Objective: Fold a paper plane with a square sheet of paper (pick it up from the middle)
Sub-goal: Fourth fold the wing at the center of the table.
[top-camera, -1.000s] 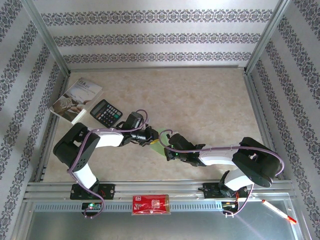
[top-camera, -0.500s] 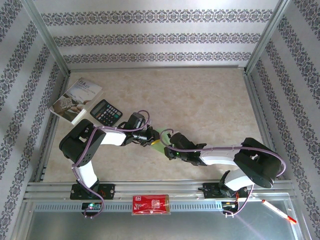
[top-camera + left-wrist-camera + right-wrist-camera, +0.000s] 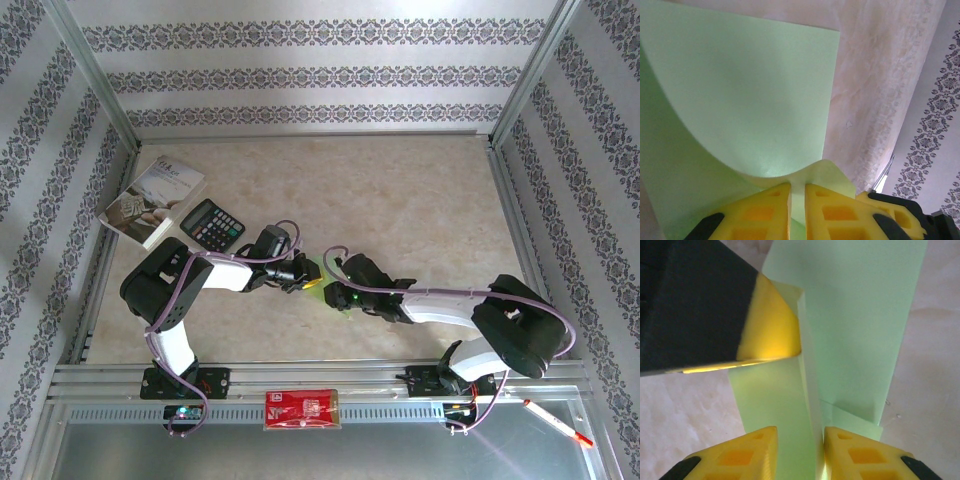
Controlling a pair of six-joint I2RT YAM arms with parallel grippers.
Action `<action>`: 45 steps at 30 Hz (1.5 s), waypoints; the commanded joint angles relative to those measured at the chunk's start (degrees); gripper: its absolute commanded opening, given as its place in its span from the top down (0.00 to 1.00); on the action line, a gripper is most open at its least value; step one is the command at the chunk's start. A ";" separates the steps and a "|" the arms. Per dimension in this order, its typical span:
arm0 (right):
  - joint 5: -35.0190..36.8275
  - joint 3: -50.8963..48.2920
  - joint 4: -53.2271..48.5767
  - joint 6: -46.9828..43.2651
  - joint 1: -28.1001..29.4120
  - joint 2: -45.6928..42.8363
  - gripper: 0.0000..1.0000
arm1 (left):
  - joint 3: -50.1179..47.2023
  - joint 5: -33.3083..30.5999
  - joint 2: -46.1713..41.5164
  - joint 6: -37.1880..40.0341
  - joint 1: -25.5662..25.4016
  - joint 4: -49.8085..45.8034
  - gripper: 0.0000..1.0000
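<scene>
The light green sheet of paper (image 3: pixel 316 268) hangs folded between my two grippers, just above the table's near middle. My left gripper (image 3: pixel 304 274) is shut on it: in the left wrist view a raised fold of the paper (image 3: pixel 740 90) is pinched between the yellow fingers of the gripper (image 3: pixel 797 192). My right gripper (image 3: pixel 337 286) stands open, and a creased ridge of the paper (image 3: pixel 860 315) runs through the gap of the gripper (image 3: pixel 799 437), close to the right-hand finger. One left fingertip (image 3: pixel 772 325) presses the paper from the upper left. Whether it has a paper plane's shape I cannot tell.
A black calculator (image 3: pixel 212 225) and a grey-white booklet (image 3: pixel 152 200) lie at the table's left. A red packet (image 3: pixel 301 409) sits on the front rail, and a white and red pen (image 3: pixel 557 422) lies at the bottom right. Metal frame posts border the beige table (image 3: pixel 420 200).
My right gripper's jaws have parted and let go of the paper, and that gripper has shifted slightly away from the near edge. The left gripper keeps its pinch.
</scene>
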 commanded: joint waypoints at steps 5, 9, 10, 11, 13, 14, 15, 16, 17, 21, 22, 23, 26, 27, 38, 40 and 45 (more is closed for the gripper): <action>-2.15 2.55 -0.11 -1.80 -1.14 2.81 0.76 | -0.50 1.34 0.53 0.92 0.34 1.51 0.85; -2.06 1.05 1.22 -0.86 -1.23 3.08 0.85 | -0.48 1.40 0.31 0.82 0.34 1.55 0.85; -2.15 0.64 1.68 -0.57 -1.23 3.19 0.86 | -0.47 1.49 0.20 0.74 0.34 1.80 0.85; -2.28 0.35 2.15 -0.29 -1.23 3.40 0.88 | -0.49 1.51 0.07 0.72 0.30 1.99 0.85; -2.75 -0.07 3.45 0.44 -1.22 4.17 0.90 | -0.49 1.51 -0.11 0.65 0.33 2.15 0.84; -3.14 -0.30 4.22 0.89 -1.23 4.74 0.90 | -0.52 1.60 -0.27 0.73 0.26 2.17 0.84; -3.63 -0.56 5.18 1.47 -1.23 5.22 0.91 | -0.60 1.60 -0.29 0.81 0.29 2.32 0.84; -3.92 -0.79 5.82 1.88 -1.23 5.53 0.91 | -0.69 1.58 -0.33 0.74 0.25 2.48 0.83; -4.36 -1.04 6.60 2.37 -1.18 5.98 0.91 | -0.75 1.60 -0.39 0.75 0.21 2.52 0.83; -5.03 -1.79 8.35 3.39 -1.23 7.11 0.91 | -1.16 1.69 -0.30 0.65 0.21 2.91 0.82; -5.10 -1.88 8.64 3.54 -1.22 7.40 0.91 | -1.30 1.66 -0.30 0.61 0.23 3.02 0.82; -5.30 -1.93 8.91 3.74 -1.23 7.64 0.91 | -1.35 1.82 -0.29 0.55 0.25 3.26 0.82; -5.20 -2.33 9.27 4.07 -1.23 7.94 0.92 | -1.19 2.04 -0.22 0.56 0.25 3.32 0.82; -5.04 -2.42 9.19 4.13 -1.20 8.10 0.92 | -1.18 2.17 -0.28 0.63 0.23 3.39 0.82; -6.44 -3.21 10.09 4.78 -2.76 8.66 0.92 | 0.16 3.52 0.02 1.26 0.21 2.90 0.79; -6.79 -3.29 10.09 4.53 -3.10 8.49 0.92 | 0.58 3.71 0.22 1.32 0.26 2.93 0.79; -7.33 -3.73 10.12 4.53 -3.52 8.50 0.92 | 1.04 4.33 0.25 0.71 0.23 3.75 0.80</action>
